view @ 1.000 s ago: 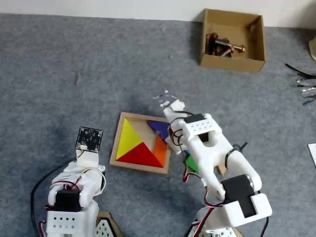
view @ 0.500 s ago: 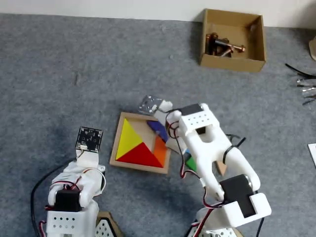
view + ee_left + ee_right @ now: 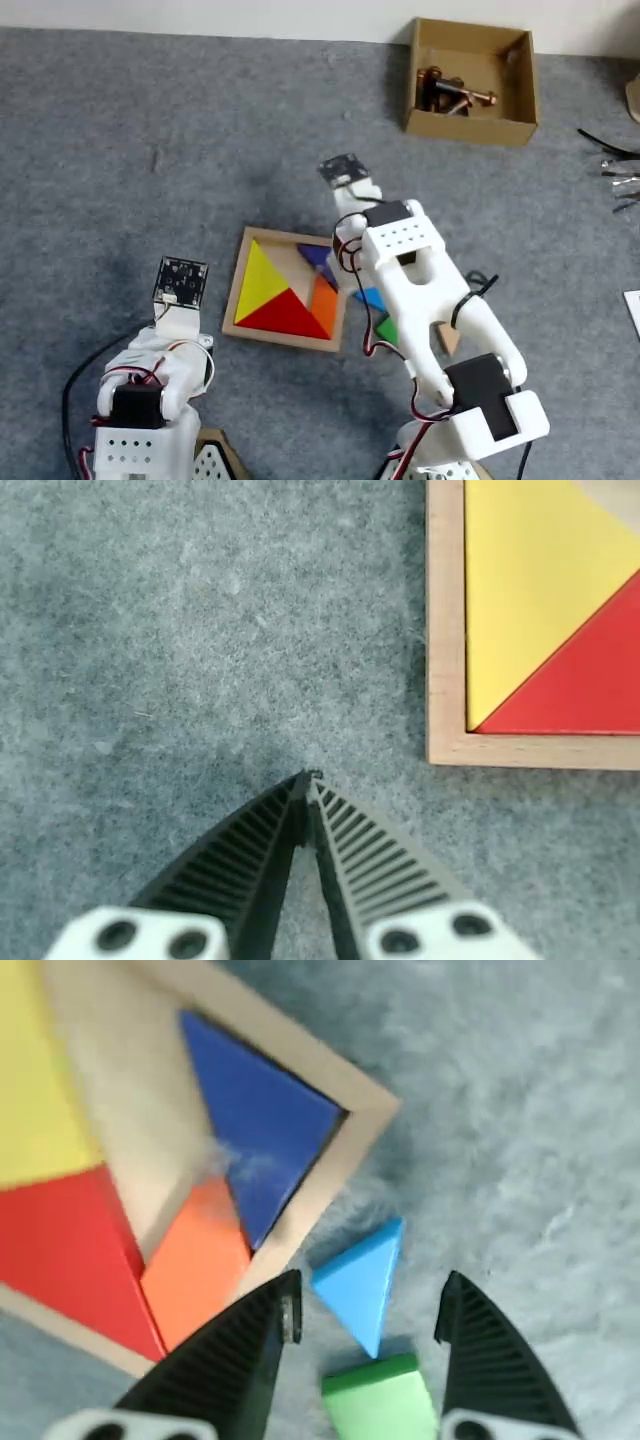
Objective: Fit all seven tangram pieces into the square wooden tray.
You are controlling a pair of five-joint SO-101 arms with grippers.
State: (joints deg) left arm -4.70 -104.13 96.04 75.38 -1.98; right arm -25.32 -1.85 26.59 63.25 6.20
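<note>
The right claw (image 3: 368, 1298) hangs with its two halves spread apart, one on either side of the light blue triangle (image 3: 362, 1275), gripping nothing; whether it touches the piece I cannot tell. That triangle lies flat on the grey surface (image 3: 150, 150) just outside the square wooden tray (image 3: 445, 630); its square corner points at the tray's rim, its long edge faces away from the tray, and one sharp tip reaches toward the green piece (image 3: 385, 1400), which lies just beside it and farther from the tray. Four pieces sit inside the tray: one large yellow triangle (image 3: 258, 283), one large red triangle (image 3: 283, 315) touching it along a slanted seam, one orange piece (image 3: 195, 1250) next to the red, and one dark blue triangle (image 3: 255, 1135) tucked into the corner nearest the right claw, its short edges along the rim; a strip of bare wood shows between the yellow and the dark blue. Three pieces, the light blue, the green and a tan one, lie outside. The left claw (image 3: 305, 780) is closed tip to tip on nothing, low over the surface just beside the tray's corner where yellow and red meet. Well apart, at the far side, stands one open cardboard box (image 3: 468, 131) holding copper-coloured metal parts (image 3: 445, 92); a few dark cables (image 3: 615, 165) lie at the surface's edge.
</note>
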